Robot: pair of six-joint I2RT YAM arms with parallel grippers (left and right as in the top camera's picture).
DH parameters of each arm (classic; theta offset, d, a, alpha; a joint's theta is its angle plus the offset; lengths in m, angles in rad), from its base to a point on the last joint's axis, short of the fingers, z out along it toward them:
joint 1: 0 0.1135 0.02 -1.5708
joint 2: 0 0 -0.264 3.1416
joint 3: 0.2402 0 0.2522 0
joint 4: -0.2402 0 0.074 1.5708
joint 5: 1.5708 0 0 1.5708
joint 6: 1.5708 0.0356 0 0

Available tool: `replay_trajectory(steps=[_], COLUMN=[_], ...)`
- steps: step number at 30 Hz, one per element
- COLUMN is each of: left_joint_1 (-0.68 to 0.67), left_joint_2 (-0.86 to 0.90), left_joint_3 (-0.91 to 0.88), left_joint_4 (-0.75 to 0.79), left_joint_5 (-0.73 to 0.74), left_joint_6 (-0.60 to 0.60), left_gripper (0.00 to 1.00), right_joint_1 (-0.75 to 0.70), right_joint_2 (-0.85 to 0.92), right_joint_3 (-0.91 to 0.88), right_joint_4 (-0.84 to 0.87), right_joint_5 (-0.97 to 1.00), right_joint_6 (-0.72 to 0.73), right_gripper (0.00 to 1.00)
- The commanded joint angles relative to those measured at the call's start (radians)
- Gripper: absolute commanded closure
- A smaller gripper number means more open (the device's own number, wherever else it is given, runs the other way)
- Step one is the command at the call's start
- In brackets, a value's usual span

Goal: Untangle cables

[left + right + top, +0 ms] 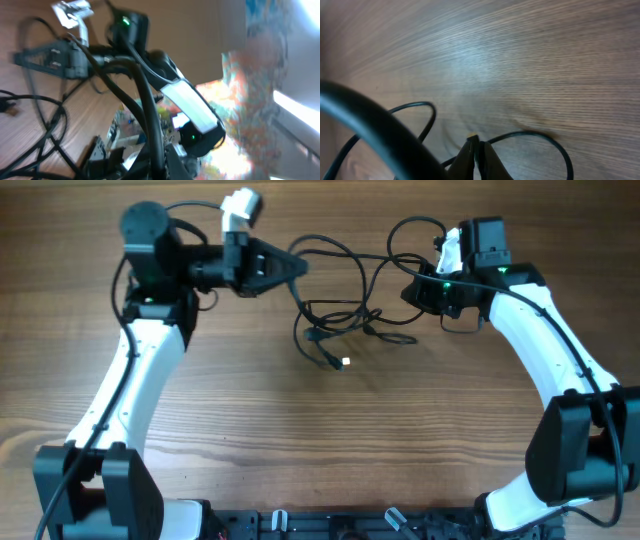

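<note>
I see the cables [335,320] on the bench [330,440], toward its far side, between the left claw [300,268] and the right claw [408,290]. Their plug tip [345,362] lies nearest me.

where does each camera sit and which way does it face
overhead: above the brown wooden table, looking straight down at thin black cables; both arms, left gripper and right gripper show.
left wrist: on the left arm, rolled sideways, facing the white-and-black right arm; own fingers unclear.
right wrist: low, facing the tabletop; own fingers pinch a cable.
shared: overhead and left wrist both show the right arm.
</note>
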Motion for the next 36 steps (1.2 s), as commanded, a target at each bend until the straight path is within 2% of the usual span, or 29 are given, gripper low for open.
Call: replay_trajectory(steps=[1,4,8,9,11,13,16,19,22,23,24,26,29,30,31,32,33,35,36], left_joint_1=[0.195,0.299,0.379,0.388,0.373,0.335,0.245,0.168,0.102,0.084,0.069,0.045,0.011,-0.01,-0.027,-0.04,-0.052,-0.063,-0.063], left_joint_2=[-0.04,-0.039,-0.039,-0.039,-0.039,-0.039,-0.039,-0.039,-0.039,-0.039,-0.039,-0.039,-0.039,-0.039,-0.039,-0.039,-0.039,-0.044,-0.052], left_joint_3=[0.02,0.019,0.019,0.019,0.019,0.019,0.019,0.019,0.019,0.019,0.019,0.019,0.019,0.019,0.019,0.019,0.02,0.02,0.021], left_joint_4=[0.027,-0.029,-0.222,-0.421,-0.703,-0.901,-1.036,-1.152,-1.21,-1.21,-1.209,-1.209,-1.209,-1.209,-1.208,-1.208,-1.207,-1.209,-1.208], left_joint_5=[0.035,0.015,-0.084,-0.196,-0.403,-0.583,-0.724,-0.896,-0.988,-0.991,-0.991,-0.992,-0.995,-0.995,-0.995,-0.995,-0.995,-0.995,-0.995], left_joint_6=[0.047,0.108,0.237,0.354,0.501,0.599,0.696,0.696,0.695,0.695,0.695,0.695,0.696,0.702,0.735,0.766,0.807,0.879,0.879], left_gripper=[0.96,0.96,0.96,0.96,0.96,0.96,0.96,0.96,0.96,0.96,0.96,0.96,0.83,0.64,0.4,0.28,0.21,0.18,0.18], right_joint_1=[-0.152,-0.23,-0.301,-0.304,-0.304,-0.299,-0.263,-0.195,-0.08,-0.054,-0.035,-0.017,-0.019,-0.025,-0.03,-0.036,-0.046,-0.071,-0.082], right_joint_2=[0.003,-0.029,-0.058,-0.059,-0.059,-0.059,-0.059,-0.059,-0.059,-0.059,-0.059,-0.059,-0.059,-0.06,-0.061,-0.063,-0.066,-0.079,-0.086], right_joint_3=[-0.008,-0.008,-0.008,-0.008,-0.008,-0.008,-0.008,-0.008,-0.008,-0.008,-0.008,-0.005,-0.004,0.006,0.015,0.028,0.043,0.085,0.1], right_joint_4=[-0.037,-0.037,-0.045,-0.048,-0.061,-0.081,-0.134,-0.2,-0.235,-0.23,-0.221,-0.208,-0.189,-0.187,-0.188,-0.192,-0.201,-0.237,-0.255], right_joint_5=[0.078,-0.057,-0.164,-0.208,-0.217,-0.22,-0.197,-0.113,0.011,0.013,0.001,-0.058,-0.126,-0.162,-0.178,-0.191,-0.191,-0.143,-0.055], right_joint_6=[-0.012,-0.013,-0.016,-0.037,-0.042,-0.073,-0.129,-0.172,-0.183,-0.183,-0.183,-0.183,-0.184,-0.198,-0.2,-0.206,-0.206,-0.201,-0.156], right_gripper=[0.96,0.96,0.96,0.96,0.96,0.96,0.96,0.95,0.53,0.46,0.34,0.16,0.13,0.13,0.13,0.13,0.13,0.04,0.03])
